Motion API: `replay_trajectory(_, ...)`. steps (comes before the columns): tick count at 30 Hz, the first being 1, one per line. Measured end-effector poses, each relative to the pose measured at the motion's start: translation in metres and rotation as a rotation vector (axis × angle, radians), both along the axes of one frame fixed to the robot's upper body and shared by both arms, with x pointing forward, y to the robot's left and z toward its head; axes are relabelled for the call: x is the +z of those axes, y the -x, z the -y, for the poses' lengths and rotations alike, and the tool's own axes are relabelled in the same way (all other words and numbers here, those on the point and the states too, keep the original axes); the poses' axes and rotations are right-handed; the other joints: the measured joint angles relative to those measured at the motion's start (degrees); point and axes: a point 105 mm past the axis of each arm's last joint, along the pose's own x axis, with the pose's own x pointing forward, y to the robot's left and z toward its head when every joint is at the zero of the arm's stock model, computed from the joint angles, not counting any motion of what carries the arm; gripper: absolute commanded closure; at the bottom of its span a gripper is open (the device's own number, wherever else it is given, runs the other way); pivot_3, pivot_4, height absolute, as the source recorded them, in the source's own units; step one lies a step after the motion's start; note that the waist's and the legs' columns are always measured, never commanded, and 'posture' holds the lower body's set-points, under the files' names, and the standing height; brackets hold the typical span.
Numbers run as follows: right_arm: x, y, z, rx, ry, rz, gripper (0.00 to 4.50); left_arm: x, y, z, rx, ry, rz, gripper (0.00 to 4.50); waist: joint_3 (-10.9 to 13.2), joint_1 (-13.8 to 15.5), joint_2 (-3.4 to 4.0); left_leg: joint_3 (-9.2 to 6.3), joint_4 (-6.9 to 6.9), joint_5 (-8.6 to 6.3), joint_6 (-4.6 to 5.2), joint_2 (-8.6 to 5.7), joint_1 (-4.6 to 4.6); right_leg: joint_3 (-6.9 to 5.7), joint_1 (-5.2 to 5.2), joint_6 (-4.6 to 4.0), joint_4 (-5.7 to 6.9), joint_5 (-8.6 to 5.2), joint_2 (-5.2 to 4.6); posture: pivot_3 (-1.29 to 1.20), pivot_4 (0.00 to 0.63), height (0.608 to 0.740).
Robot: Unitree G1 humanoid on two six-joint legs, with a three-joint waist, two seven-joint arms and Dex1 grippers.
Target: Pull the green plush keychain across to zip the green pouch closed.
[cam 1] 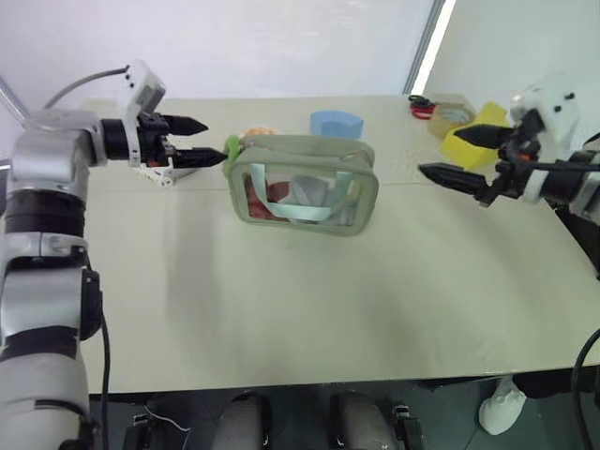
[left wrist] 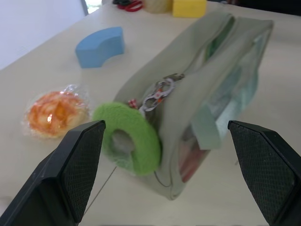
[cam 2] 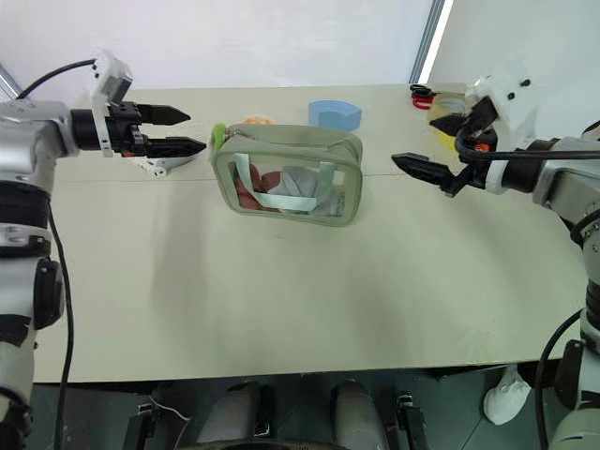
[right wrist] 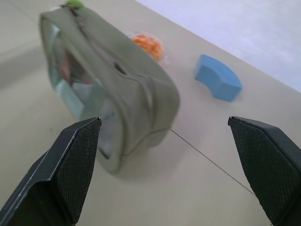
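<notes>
So far nothing of the zipping looks done: the green pouch (cam 1: 305,185) stands upright on the table (cam 1: 309,309) a little past its middle toward twelve o'clock, and the green plush keychain (cam 1: 232,147) hangs at the pouch's nine o'clock end, which I take to be the open end of the zip's travel. Seen from the left wrist, the keychain (left wrist: 133,139) dangles by small metal links from the zipper pull, touched by neither finger. The left gripper (cam 1: 201,141) hovers just beside the keychain, at its nine o'clock, jaws spread wide and empty. The right gripper (cam 1: 466,157) hangs well apart at the pouch's three o'clock, likewise spread wide and holding nothing. What seems left is the whole job: close on the keychain, steady the pouch if needed, and draw the charm across toward three o'clock. A blue foam block (cam 1: 336,124) and a wrapped orange ball (left wrist: 55,111) lie beyond the pouch, clear of that path.
</notes>
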Motion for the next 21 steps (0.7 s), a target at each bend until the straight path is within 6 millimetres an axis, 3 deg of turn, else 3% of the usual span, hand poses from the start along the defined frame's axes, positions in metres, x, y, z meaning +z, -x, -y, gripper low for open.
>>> replay_trajectory(12,-0.008,-0.003,-0.008,0.035,0.030,-0.038,0.00,-0.001,0.002,-0.003,0.006,-0.003,0.003,0.04,0.00,-0.14,0.00,0.01,0.05,-0.06,0.10,0.01,-0.14,0.01,-0.15,0.00,0.14,0.00,-0.02,0.00,0.150,0.740)
replay_trajectory(16,-0.003,-0.007,-0.021,0.074,0.046,-0.014,0.00,-0.003,0.005,-0.001,0.004,-0.003,0.006,0.04,0.00,-0.26,0.00,0.01,0.04,0.00,-0.01,0.03,-0.15,0.02,-0.23,0.00,0.23,0.00,-0.02,0.00,0.150,0.740)
replay_trajectory(21,0.001,-0.027,-0.053,0.139,0.049,0.011,0.00,-0.004,0.017,0.001,0.000,0.036,-0.015,0.04,0.01,-0.58,0.01,-0.01,0.04,0.07,-0.12,0.07,-0.15,0.07,-0.33,0.00,0.34,0.00,-0.01,0.00,0.150,0.740)
